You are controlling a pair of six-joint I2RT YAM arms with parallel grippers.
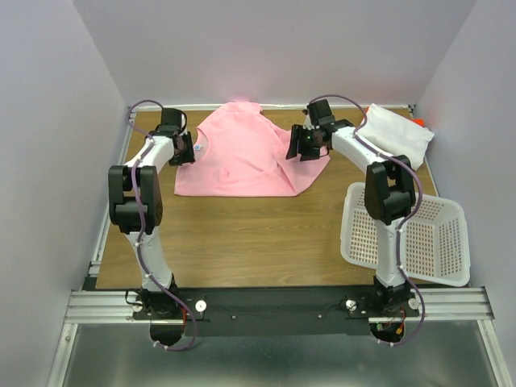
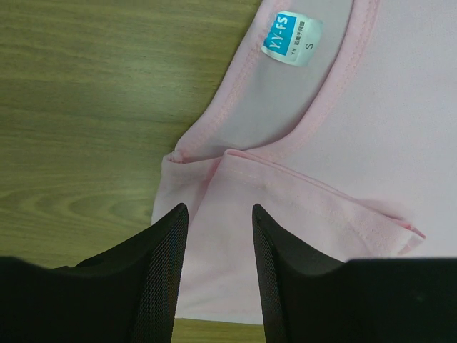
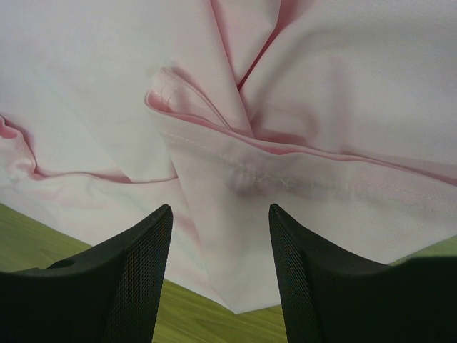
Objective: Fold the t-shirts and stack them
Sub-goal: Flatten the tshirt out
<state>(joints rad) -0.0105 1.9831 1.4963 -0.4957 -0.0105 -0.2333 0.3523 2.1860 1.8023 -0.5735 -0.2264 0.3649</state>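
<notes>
Wrist views, left tool apart over pink t-shirt, right tool apart too

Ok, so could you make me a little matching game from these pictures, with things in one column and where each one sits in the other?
Things:
1. pink t-shirt
2. white t-shirt
3. basket
4. neck label

Places:
A. near right side, nothing in it
B. inside the pink collar
C. far right corner
D. spread out in the far middle

Pairs: 1-D, 2-C, 3-A, 4-B
</notes>
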